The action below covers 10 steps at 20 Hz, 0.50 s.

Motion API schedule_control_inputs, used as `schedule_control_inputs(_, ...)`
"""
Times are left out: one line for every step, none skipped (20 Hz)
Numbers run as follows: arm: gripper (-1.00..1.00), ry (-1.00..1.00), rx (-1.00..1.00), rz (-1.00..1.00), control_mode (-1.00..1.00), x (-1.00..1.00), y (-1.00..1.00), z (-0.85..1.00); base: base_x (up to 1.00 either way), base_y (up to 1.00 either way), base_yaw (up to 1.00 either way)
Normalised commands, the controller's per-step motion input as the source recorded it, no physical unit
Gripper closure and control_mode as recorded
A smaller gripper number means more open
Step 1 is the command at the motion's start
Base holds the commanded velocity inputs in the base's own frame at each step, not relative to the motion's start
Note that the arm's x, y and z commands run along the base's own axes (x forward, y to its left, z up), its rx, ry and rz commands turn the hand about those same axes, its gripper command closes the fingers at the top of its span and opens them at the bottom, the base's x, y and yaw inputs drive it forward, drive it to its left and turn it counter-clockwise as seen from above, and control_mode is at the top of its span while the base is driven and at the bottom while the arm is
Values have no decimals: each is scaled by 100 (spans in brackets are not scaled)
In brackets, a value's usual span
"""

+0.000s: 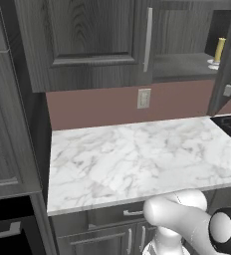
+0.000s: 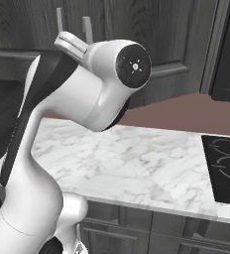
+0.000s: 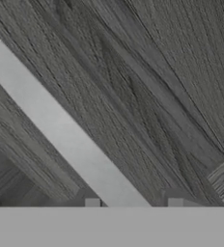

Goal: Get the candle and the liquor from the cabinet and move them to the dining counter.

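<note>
Upright, candle (image 1: 220, 50) in cabinet (image 1: 187, 64)

Matt wood-grain cabinet (image 1: 87, 40), brushed-metal handle (image 1: 148, 39), glossy veined marble counter (image 1: 137, 154).

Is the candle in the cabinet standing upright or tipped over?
Upright. The candle stands vertical on its round base on the shelf of the cabinet, whose door hangs open.
</note>
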Motion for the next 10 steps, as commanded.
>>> schedule_control_inputs(100, 0, 0, 4, -100, -72, -23, 2, 0, 0, 0)
schedule_control_inputs(100, 0, 0, 3, -100, -71, -18, 0, 0, 0, 0)
schedule_control_inputs(100, 0, 0, 2, -100, -68, -16, 0, 0, 0, 0)
schedule_control_inputs(100, 0, 0, 1, -100, -62, -6, 0, 0, 0, 0)
schedule_control_inputs(100, 0, 0, 0, -100, -55, 5, -6, 0, 0, 0)
schedule_control_inputs(-100, 0, -4, 0, -100, -46, 35, -20, 0, 0, 0)
schedule_control_inputs(-100, 0, -9, 0, -100, -28, 62, -35, 0, 0, 0)
schedule_control_inputs(-100, 0, -7, 0, -100, -5, 73, -38, 0, 0, 0)
schedule_control_inputs(-100, 0, -3, 0, -100, -4, 61, -31, 0, 0, 0)
schedule_control_inputs(-100, 0, 0, 0, -100, -12, 45, -19, 0, 0, 0)
